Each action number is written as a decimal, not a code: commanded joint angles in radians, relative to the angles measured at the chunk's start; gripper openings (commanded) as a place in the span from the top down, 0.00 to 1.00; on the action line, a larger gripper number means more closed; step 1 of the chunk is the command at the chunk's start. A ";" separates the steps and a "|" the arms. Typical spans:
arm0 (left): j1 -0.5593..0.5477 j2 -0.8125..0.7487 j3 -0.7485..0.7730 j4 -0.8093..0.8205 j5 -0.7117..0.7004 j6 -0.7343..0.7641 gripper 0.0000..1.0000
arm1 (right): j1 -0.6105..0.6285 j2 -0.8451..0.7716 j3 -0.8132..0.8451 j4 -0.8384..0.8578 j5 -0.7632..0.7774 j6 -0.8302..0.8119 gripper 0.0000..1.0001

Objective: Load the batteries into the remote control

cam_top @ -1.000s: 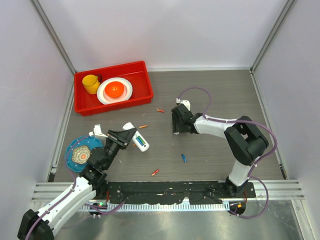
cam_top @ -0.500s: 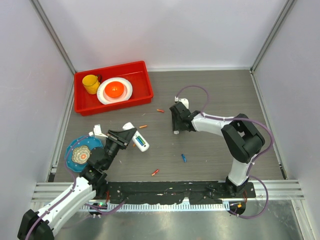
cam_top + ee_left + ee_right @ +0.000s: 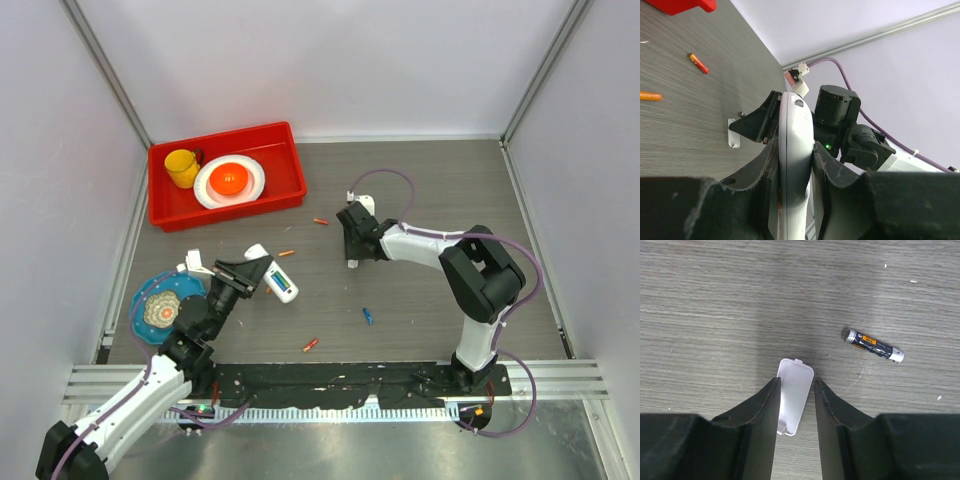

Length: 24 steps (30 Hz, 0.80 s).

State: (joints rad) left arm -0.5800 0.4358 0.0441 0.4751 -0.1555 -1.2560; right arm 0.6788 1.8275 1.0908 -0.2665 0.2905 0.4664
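My left gripper (image 3: pixel 260 273) is shut on the white remote control (image 3: pixel 281 285) and holds it edge-on between the fingers in the left wrist view (image 3: pixel 796 150). My right gripper (image 3: pixel 352 243) points down at the short white cover piece (image 3: pixel 794 397), which lies flat on the table. Its fingers straddle the cover, with a gap on the right side. A dark battery (image 3: pixel 872 345) lies just beyond it. Loose batteries lie about: orange (image 3: pixel 286 253), red (image 3: pixel 320 221), blue (image 3: pixel 368 316) and another orange-red one (image 3: pixel 311 345).
A red bin (image 3: pixel 290 150) at the back left holds a yellow cup (image 3: pixel 182 167) and a white plate (image 3: pixel 245 190) with an orange object. A blue plate (image 3: pixel 150 290) lies by the left arm. Walls close in on three sides.
My right gripper has shifted slightly left, over the white cover piece. The left arm and the remote have not moved.
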 commanded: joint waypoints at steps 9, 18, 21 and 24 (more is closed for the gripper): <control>0.005 -0.032 -0.064 0.049 0.008 -0.014 1.00 | 0.022 0.062 0.001 -0.085 0.006 0.006 0.72; 0.005 -0.037 -0.067 0.046 0.008 -0.014 1.00 | 0.025 0.061 0.001 -0.100 0.019 0.020 0.88; 0.005 -0.037 -0.066 0.046 0.008 -0.014 1.00 | 0.027 0.058 0.004 -0.109 0.021 0.023 0.96; 0.005 -0.031 -0.064 0.048 0.008 -0.013 1.00 | 0.030 0.049 0.011 -0.120 0.024 0.026 0.99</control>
State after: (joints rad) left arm -0.5800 0.4080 0.0441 0.4736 -0.1551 -1.2652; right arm 0.6930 1.8397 1.1141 -0.2718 0.3248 0.4805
